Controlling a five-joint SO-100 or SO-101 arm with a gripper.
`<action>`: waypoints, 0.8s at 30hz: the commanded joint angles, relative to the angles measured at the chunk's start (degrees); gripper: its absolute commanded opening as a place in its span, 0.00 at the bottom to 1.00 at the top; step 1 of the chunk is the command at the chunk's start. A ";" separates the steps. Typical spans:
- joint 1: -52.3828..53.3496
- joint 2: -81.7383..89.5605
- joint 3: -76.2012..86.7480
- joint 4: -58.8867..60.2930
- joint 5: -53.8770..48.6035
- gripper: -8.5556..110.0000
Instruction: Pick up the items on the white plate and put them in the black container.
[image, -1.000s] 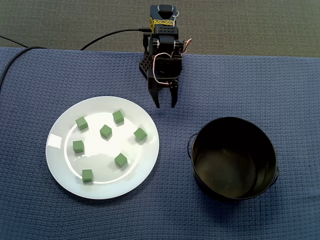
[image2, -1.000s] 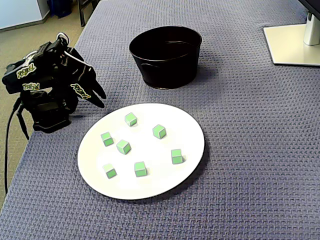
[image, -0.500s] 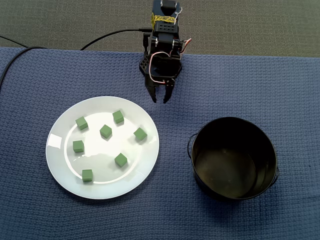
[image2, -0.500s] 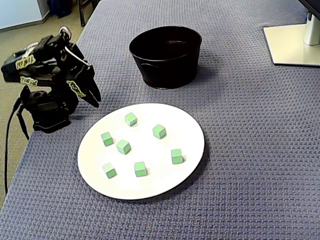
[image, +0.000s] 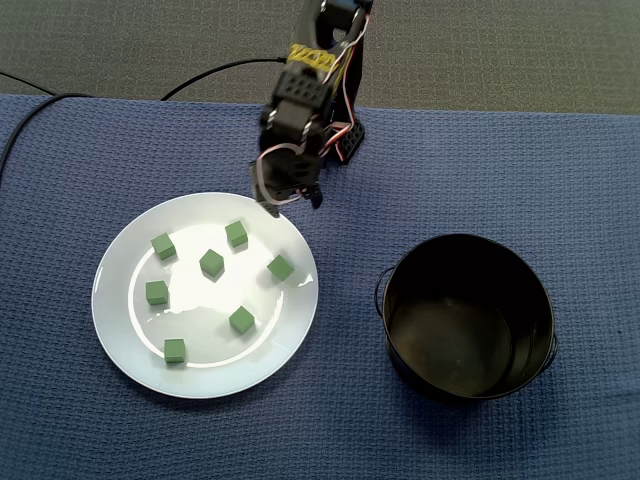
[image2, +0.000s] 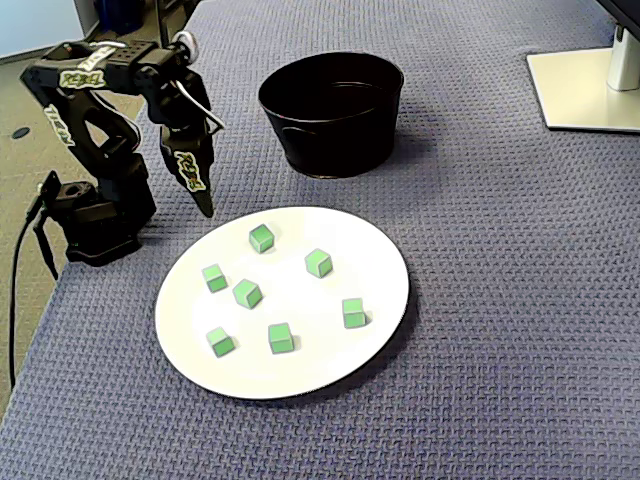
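Seven green cubes (image: 211, 263) lie loose on the white plate (image: 120, 330), none touching another. In the top-down fixed view, three are spread across the plate's far half, one sits by its right edge, one by its left edge and two toward its near edge. The plate rests on the left half of the tabletop in that view, on a blue waffle-weave cloth (image: 80, 430) that covers the top. The black bucket (image: 470, 345) stands empty on the right half, well apart from the plate, with its thin wire handle down against its left side.

The gripper (image: 294, 206) points down at the plate's far rim, toward the rim's right end, and is clear of every cube. The closest one is the cube at the far edge (image: 237, 234). Whether the tips touch the rim cannot be told. The jaws stand partly open, with a plain gap between the two tips and nothing held.

The arm's base (image2: 95, 225) sits at the middle of the tabletop's far edge, and a black cable (image: 215, 72) runs off from it. In the side-on fixed view, a pale monitor foot (image2: 585, 90) stands at the tabletop corner beyond the bucket.
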 joint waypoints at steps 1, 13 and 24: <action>4.92 -11.43 -17.93 7.03 -6.86 0.24; 18.02 -22.50 -33.13 10.99 -20.13 0.24; 23.12 -32.43 -33.49 6.15 -23.03 0.26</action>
